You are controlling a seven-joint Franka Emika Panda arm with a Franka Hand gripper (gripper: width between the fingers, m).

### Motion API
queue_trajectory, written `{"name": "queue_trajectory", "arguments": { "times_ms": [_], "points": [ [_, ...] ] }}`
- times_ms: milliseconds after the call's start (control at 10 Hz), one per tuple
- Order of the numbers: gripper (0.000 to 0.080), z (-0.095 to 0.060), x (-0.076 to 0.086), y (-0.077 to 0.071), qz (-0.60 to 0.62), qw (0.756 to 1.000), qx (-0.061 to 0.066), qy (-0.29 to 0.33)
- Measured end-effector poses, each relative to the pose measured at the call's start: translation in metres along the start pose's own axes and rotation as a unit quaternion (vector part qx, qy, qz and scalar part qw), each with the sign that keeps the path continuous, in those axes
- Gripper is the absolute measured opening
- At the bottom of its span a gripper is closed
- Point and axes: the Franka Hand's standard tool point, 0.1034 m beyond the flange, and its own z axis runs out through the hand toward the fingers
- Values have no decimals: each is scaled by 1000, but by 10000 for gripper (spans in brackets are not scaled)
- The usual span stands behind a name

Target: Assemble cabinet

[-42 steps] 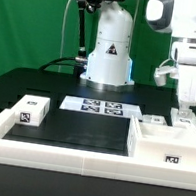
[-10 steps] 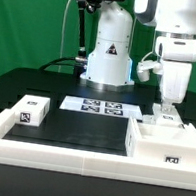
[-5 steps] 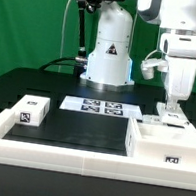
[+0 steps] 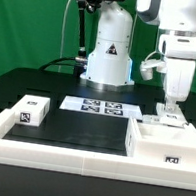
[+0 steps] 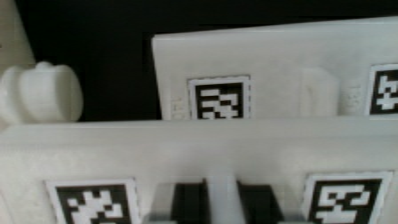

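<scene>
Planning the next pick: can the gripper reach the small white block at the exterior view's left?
Probably yes: the block lies alone on the black table, top uncovered; the gripper holds a white tagged panel behind the cabinet body.

Cabinet (image 4: 155, 144) matte white, plastic-looking, smooth; printed black-and-white tags (image 5: 219, 98). Table (image 4: 81, 134) matt black. Marker board (image 4: 92, 106) matt white. Arm shell (image 4: 182, 27) glossy white plastic.
</scene>
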Motion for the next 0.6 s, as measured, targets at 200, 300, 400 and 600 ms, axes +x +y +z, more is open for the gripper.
{"name": "queue_trajectory", "arguments": {
  "times_ms": [200,300,400,600],
  "points": [
    [71,-2,-3,5,4,1000,0,-2],
    [71,-3,-4,8,6,1000,-1,-2],
    [71,-3,-4,10,7,1000,-1,-2],
    [71,-4,-1,10,16,1000,-2,-2]
  ]
}}
